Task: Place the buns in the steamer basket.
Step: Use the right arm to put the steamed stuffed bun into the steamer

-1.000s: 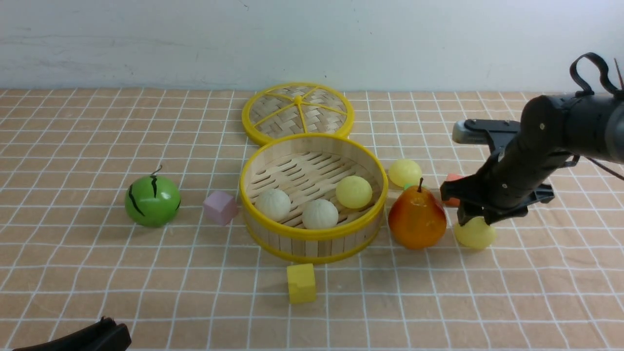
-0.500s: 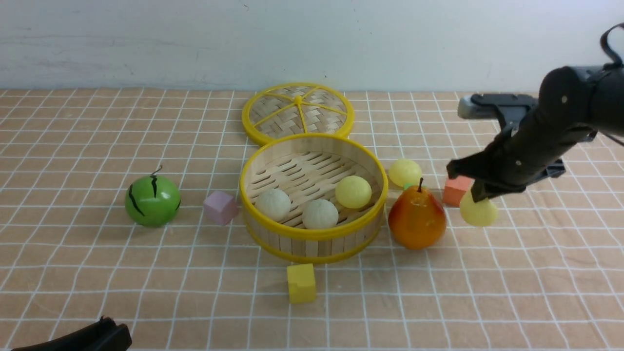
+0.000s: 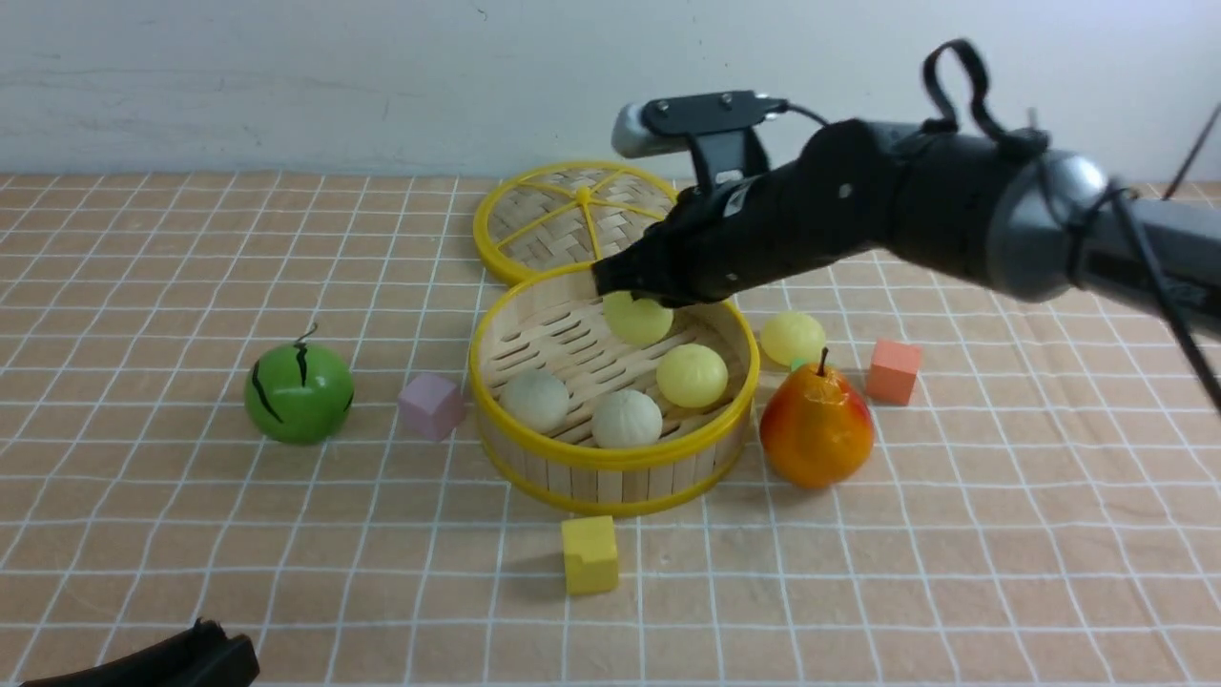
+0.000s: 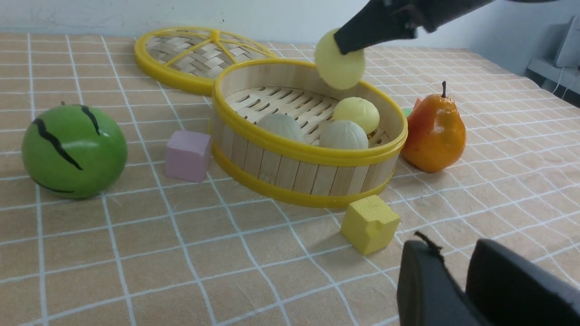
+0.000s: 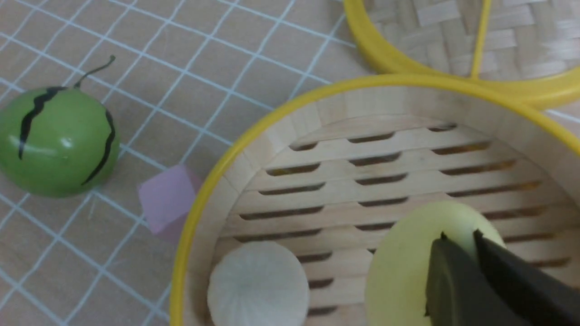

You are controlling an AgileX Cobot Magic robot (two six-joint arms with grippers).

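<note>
Pinching a pale yellow bun (image 3: 637, 320) by its crown, my right gripper (image 3: 625, 291) hangs above the steamer basket (image 3: 610, 482) at centre frame; it seems light, squashy; left gripper (image 4: 460, 251) parted, empty.

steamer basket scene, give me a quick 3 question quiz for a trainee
1. True or false: the right fingers grip a pale yellow bun over the steamer basket.
2. How many buns lie loose on the basket's floor? A two, B three, C five.
3. Fill in: the bun on the table sits behind a fruit, the ____.

Key
1. True.
2. B: two off-white buns and one yellow bun.
3. pear.
</note>
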